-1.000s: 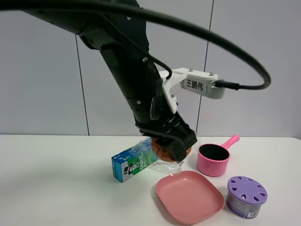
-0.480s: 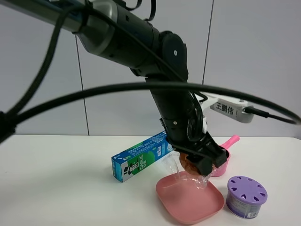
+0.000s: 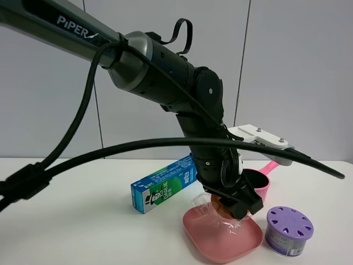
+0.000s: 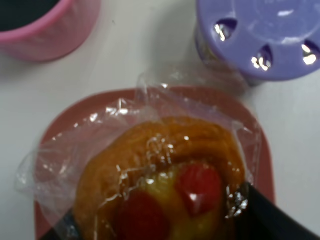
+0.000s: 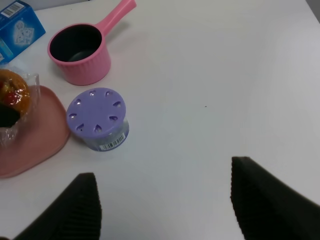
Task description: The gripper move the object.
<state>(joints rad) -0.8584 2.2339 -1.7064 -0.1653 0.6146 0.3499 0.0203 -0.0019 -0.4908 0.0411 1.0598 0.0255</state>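
The object is a golden-brown tart (image 3: 219, 209) with red fruit on top, in crinkly clear plastic. My left gripper (image 3: 234, 205) is shut on it and holds it low over the pink square plate (image 3: 220, 240). I cannot tell if the wrapper touches the plate. In the left wrist view the tart (image 4: 165, 170) fills the middle, with the left gripper (image 4: 160, 227) closed around it and its black fingers (image 4: 265, 215) at the sides. My right gripper (image 5: 165, 200) is open and empty above bare table. The tart also shows in the right wrist view (image 5: 12, 92).
A purple round canister (image 3: 288, 230) stands right of the plate. A pink saucepan (image 3: 253, 185) stands behind it. A blue-green toothpaste box (image 3: 164, 184) lies to the left of the plate. The thick black left arm and its cables cross the view.
My left gripper has carried the tart from beside the toothpaste box to the right and down, over the pink plate. The other objects have not moved.
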